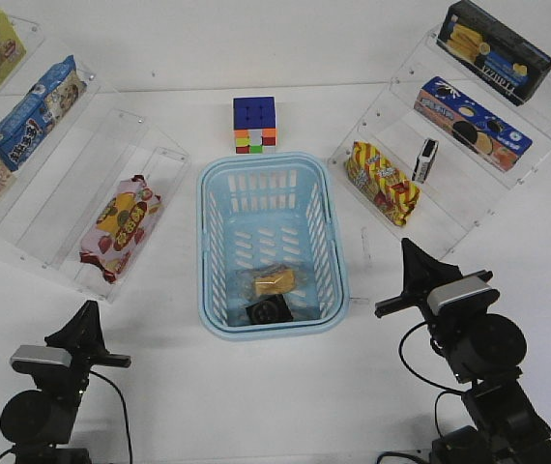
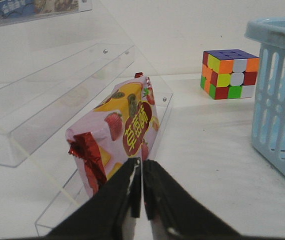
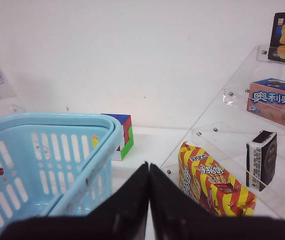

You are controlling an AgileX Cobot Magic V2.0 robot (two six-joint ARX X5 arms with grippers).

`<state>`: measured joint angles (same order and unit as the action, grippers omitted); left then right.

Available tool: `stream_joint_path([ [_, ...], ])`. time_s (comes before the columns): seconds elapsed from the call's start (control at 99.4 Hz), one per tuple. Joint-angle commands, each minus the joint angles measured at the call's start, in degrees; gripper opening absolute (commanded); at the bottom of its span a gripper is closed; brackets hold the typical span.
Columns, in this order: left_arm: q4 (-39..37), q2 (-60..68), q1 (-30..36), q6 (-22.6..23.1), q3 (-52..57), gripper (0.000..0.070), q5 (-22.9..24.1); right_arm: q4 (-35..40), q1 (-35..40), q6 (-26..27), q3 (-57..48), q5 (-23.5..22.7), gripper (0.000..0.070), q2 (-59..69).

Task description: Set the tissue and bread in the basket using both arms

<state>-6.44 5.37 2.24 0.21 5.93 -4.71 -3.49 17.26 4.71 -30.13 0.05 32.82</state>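
1. Front view: I see my left claw (image 1: 85, 315) low at the near left of the white table (image 1: 159, 387), pointed toward the clear left shelf (image 1: 82, 203); its fingers come to one point and nothing is in it.
2. My right claw (image 1: 410, 253) sits at the near right, just beside the basket's right wall, also drawn to a single point and empty.
3. The light blue basket (image 1: 210, 242) stands in the middle of the table. Inside, toward its near end, lies the bread (image 1: 275, 281), a golden-brown bun in clear wrap, and just nearer to me a small dark tissue pack (image 1: 268, 309), touching or almost touching the bread; I cannot tell which.
4. A second black-and-white tissue pack (image 1: 428, 159) stands upright on the right shelf (image 1: 449, 208), beside the yellow-red snack bag (image 1: 382, 183). A Rubik's cube (image 1: 254, 125) sits behind the basket.
5. Left wrist view: the left claw (image 2: 141, 172) is closed, its two black fingers (image 2: 125, 192) meeting tip to tip with nothing between. Just past the tips lies the pink fruit-print packet (image 2: 120, 132) on the lowest tier of the left shelf (image 2: 32, 135); I cannot tell whether the tips touch it. The cube (image 2: 230, 74) and a basket wall (image 2: 280, 95) are beyond.
6. Right wrist view: the right claw (image 3: 148, 175) is closed as well, fingers (image 3: 132, 200) pressed together, holding nothing. The basket (image 3: 52, 125) is to one side of it, the snack bag (image 3: 215, 182) and upright tissue pack (image 3: 261, 159) on the shelf (image 3: 222, 120) to the other.
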Motion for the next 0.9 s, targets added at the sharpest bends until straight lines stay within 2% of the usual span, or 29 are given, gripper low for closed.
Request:
stream_joint_path([
  [0.0,-0.94,-1.95,-0.61,-2.47,-1.57,0.0001,-0.26,-0.76,0.31,0.39,-0.66,-0.02,0.0006,0.24],
  [0.221,0.85,-5.18,-1.14,-2.64,-5.18,0.0001,0.02,-0.76,0.31,0.39,-0.66,-0.02,0.0007,0.22],
  [0.362,4.33,-5.18,-1.16,-2.62,-5.18,0.0001,3.3,-0.79,0.31,0.39,-0.66,-0.02,0.0007,0.24],
  [0.443,6.4,-5.18,-1.14,-2.64,-5.18,0.0,3.39,-0.79,0.31,0.39,-0.66,-0.02,0.0006,0.24],
  [0.886,6.38,-5.14,-1.14,-2.62,-5.09,0.0001,3.39,-0.79,0.31,0.39,-0.66,0.0,0.0006,0.24],
])
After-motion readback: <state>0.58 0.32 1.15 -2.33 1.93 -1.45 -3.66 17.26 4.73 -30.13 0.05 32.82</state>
